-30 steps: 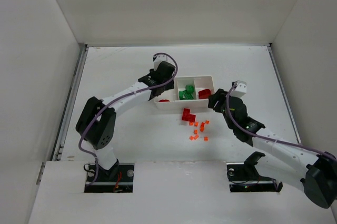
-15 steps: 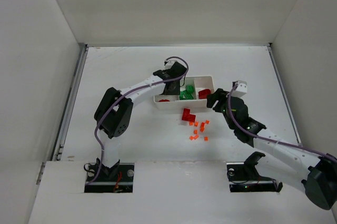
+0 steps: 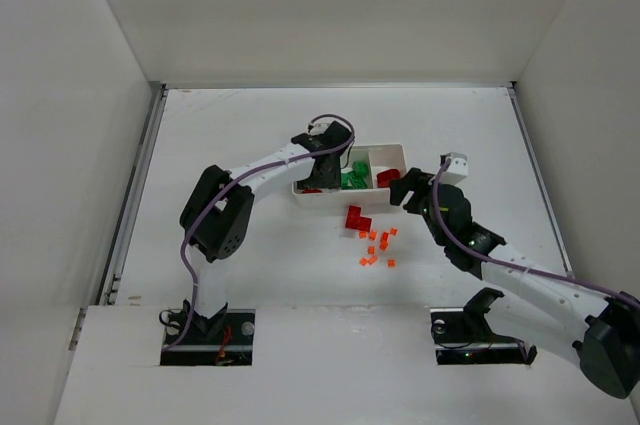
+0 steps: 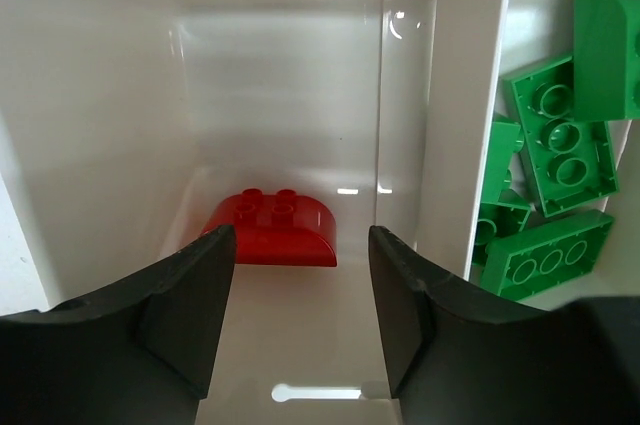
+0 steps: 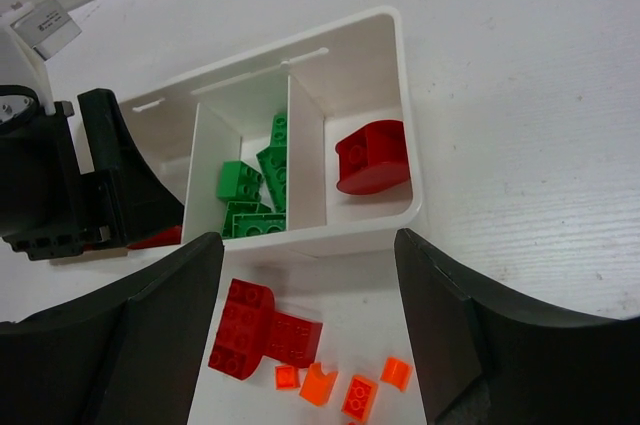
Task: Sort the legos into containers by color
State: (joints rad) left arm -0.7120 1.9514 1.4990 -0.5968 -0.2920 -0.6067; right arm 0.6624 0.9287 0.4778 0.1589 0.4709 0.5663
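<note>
Left gripper (image 4: 300, 280): fingers moderately apart and holding nothing, reaching into the tray's left-end compartment.
Red rounded brick (image 4: 270, 230): lies on its side on that compartment's floor, just beyond the fingertips and centred on the gap; whether it touches them is unclear.
Right gripper (image 5: 308, 245): fingers spread wide and empty, poised over the tray's near wall.
Tray (image 5: 408, 180): white, with three compartments side by side.
Middle compartment: a heap of green bricks (image 5: 255, 195).
Right-end compartment: one red brick (image 5: 372, 157) lying alone.
Loose red bricks (image 5: 255, 333): on the table (image 5: 520, 95) just beside the tray's near wall.
Orange bits (image 5: 345, 387): scattered beside those red bricks, outside the tray.
</note>
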